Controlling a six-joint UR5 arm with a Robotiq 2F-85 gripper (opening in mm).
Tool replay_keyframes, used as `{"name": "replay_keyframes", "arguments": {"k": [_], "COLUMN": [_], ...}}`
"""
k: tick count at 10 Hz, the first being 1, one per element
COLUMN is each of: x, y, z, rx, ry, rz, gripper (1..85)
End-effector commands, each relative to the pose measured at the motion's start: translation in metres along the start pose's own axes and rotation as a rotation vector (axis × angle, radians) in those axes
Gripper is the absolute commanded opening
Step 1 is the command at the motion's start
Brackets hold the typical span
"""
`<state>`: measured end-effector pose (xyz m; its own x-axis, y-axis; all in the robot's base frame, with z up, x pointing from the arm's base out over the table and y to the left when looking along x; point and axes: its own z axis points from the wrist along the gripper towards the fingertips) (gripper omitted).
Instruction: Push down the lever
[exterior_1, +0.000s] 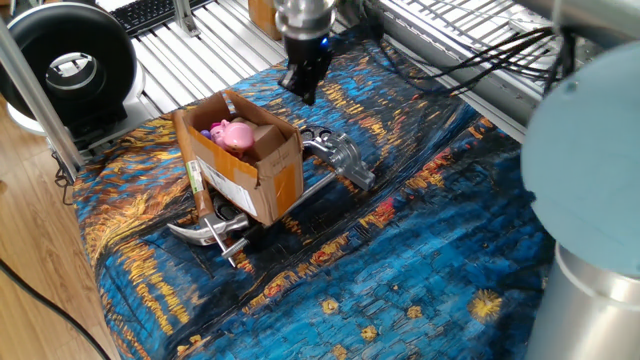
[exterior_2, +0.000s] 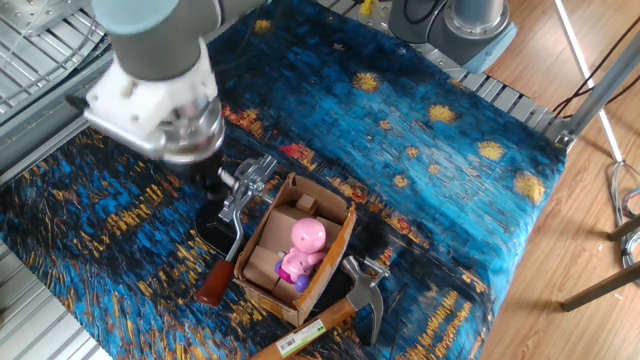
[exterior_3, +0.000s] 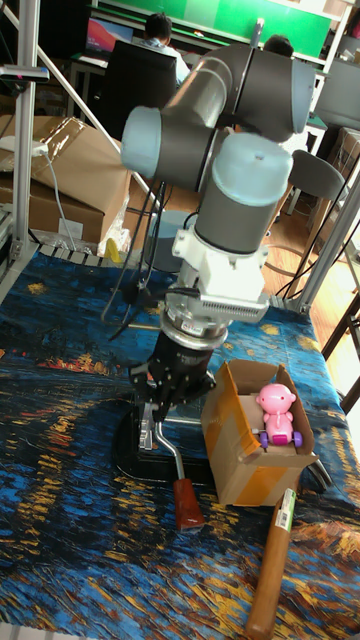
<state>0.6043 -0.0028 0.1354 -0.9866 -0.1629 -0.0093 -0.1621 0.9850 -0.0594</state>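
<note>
The lever (exterior_2: 231, 228) is a shiny silver arm that slants from the chrome fixture (exterior_2: 256, 172) down to a dark red knob (exterior_2: 211, 284) lying low near the cloth. In the tall fixed view the lever (exterior_3: 169, 451) ends in the knob (exterior_3: 187, 503), left of the cardboard box. My gripper (exterior_3: 161, 402) hangs over the fixture end of the arm, apart from the knob, and looks shut with nothing in it. From the other side the gripper (exterior_1: 306, 88) is raised behind the box, and the fixture (exterior_1: 340, 156) shows while the box hides the arm.
An open cardboard box (exterior_2: 297, 252) holding a pink pig toy (exterior_2: 303, 243) stands right beside the lever. A wooden-handled claw hammer (exterior_2: 361, 286) lies against the box's far side. A dark round base (exterior_3: 128, 449) sits under the fixture. Blue patterned cloth (exterior_2: 430, 130) covers the table.
</note>
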Motion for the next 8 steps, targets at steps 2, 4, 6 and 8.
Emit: {"name": "replay_keyframes", "arguments": {"k": [2, 4, 6, 8], "x": [0.027, 0.028, 0.023, 0.016], "y": [0.020, 0.026, 0.023, 0.021], "z": [-0.037, -0.038, -0.037, -0.038], "rx": [-0.068, -0.092, -0.081, -0.077], "ry": [-0.008, -0.003, -0.018, -0.045], "rz": [0.042, 0.053, 0.113, 0.137], "gripper": [1.7, 1.7, 1.7, 1.7]}}
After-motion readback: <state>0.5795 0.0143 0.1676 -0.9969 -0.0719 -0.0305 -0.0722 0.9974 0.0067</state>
